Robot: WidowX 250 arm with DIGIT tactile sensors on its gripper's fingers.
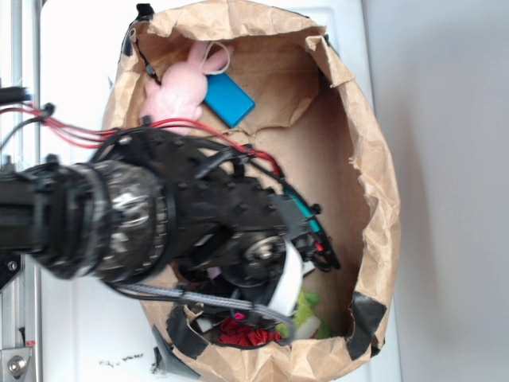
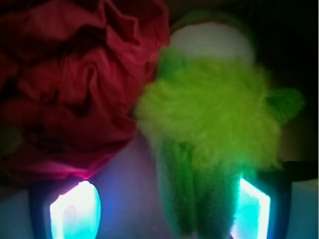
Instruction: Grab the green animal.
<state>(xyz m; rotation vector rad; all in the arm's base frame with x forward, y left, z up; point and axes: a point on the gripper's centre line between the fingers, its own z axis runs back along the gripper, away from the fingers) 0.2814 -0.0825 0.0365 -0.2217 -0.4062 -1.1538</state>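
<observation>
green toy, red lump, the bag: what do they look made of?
Green animal: fuzzy synthetic plush, going by the long fluffy pile; smoother pale patch on it. Red lump: soft matte fabric, probably thin cloth, with deep ruffled folds. Bag: brown kraft paper, creased and crinkled, with dark tape patches at the rim.

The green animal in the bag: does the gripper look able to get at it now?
Probably yes. In the wrist view the green animal lies between the open fingers, ears toward the camera; the red fabric presses beside it, not across.

Red fabric lump [image 2: 70, 84] touching green animal's [image 2: 214, 124] side.
</observation>
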